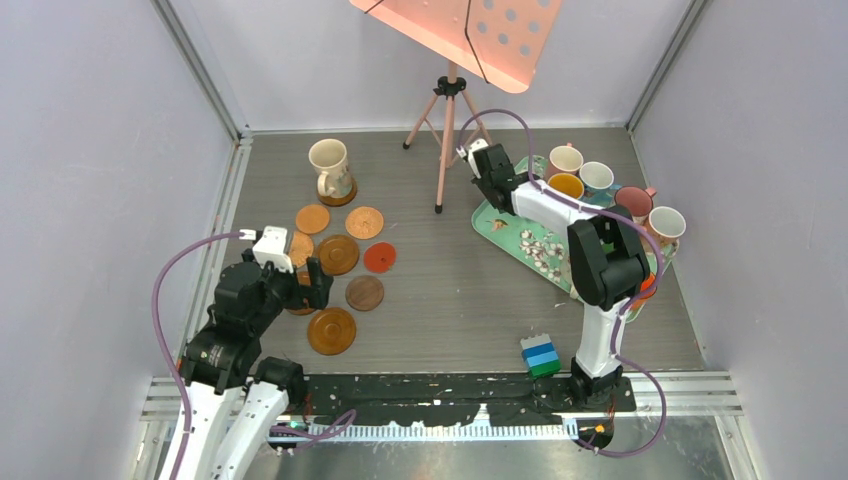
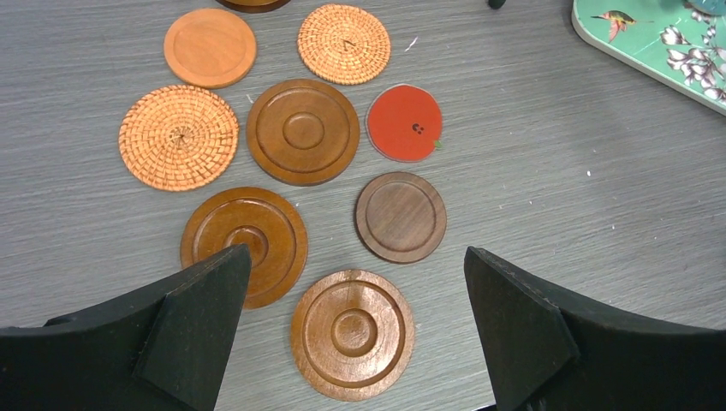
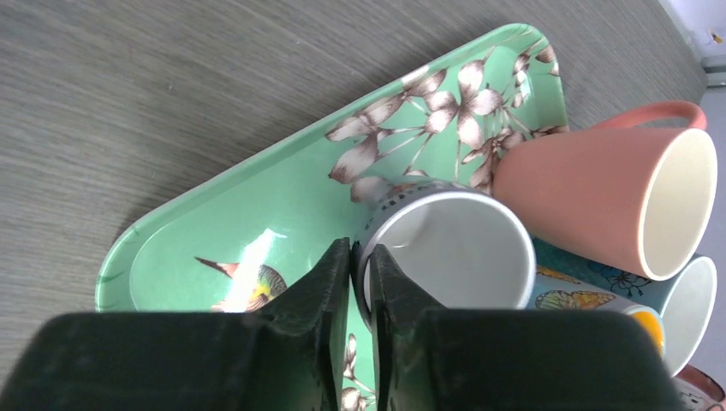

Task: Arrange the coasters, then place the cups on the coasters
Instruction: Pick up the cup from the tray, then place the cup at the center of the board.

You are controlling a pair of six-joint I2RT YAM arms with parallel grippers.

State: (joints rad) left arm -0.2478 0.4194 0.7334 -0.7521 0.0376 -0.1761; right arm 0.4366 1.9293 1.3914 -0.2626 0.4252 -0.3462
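Starting with the top view, the right gripper [image 1: 497, 178] sat low over the far left end of the tray [image 1: 497, 226], beside the clustered cups [image 1: 597, 178]. The left gripper [image 1: 312, 286] hung over the coasters [image 1: 338, 254] spread at the left, and a cream cup [image 1: 329, 163] already stood on a brown coaster [image 1: 347, 197] at the back. Which cup the right gripper had, that view hid under the wrist. The left wrist view showed its fingers [image 2: 184, 325] spread wide and holding nothing, with a grooved coaster [image 2: 352, 333] lying on the table below the gap and a red coaster [image 2: 404, 122] further out. Weave and grooves read clearly there, where the top view blurred them. The right wrist view alone settled the grip: the jaws were pinched narrow on the rim of a white cup [image 3: 445, 248], one finger outside the wall and one inside. That cup sat in the tray, right against a pink cup [image 3: 599, 197]. The step looked like lifting it out. A slow, straight rise would probably serve best, since a rim pinch lets a cup swing and the pink cup was so close, followed by a carry to a bare coaster.
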